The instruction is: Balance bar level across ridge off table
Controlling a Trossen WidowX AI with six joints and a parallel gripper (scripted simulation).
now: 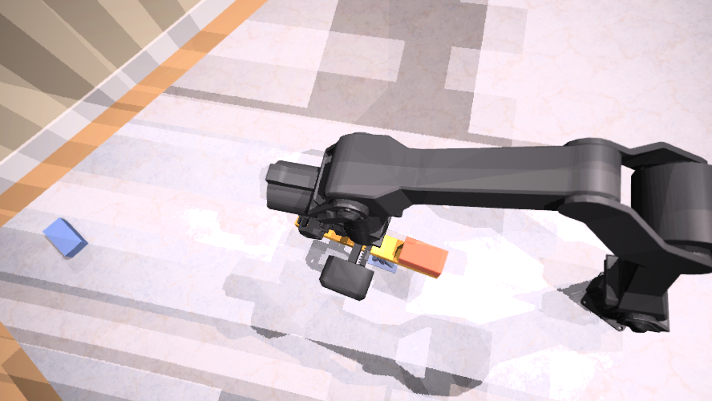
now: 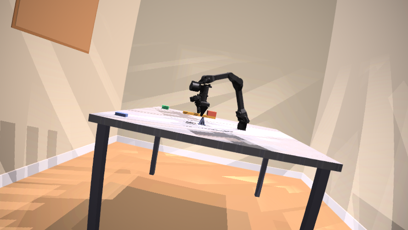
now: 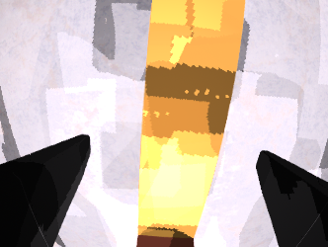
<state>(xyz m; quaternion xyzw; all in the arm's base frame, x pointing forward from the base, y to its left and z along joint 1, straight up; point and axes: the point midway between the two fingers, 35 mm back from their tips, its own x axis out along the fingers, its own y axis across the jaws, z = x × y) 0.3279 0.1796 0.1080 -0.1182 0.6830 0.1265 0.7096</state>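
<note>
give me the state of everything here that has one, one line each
gripper: open, fingers apart on either side of the bar, touching nothing
bar: free of the gripper, lying across the ridge, roughly level
ridge: upright on the table, under the bar
blue block: lying on the table, apart from the rest
</note>
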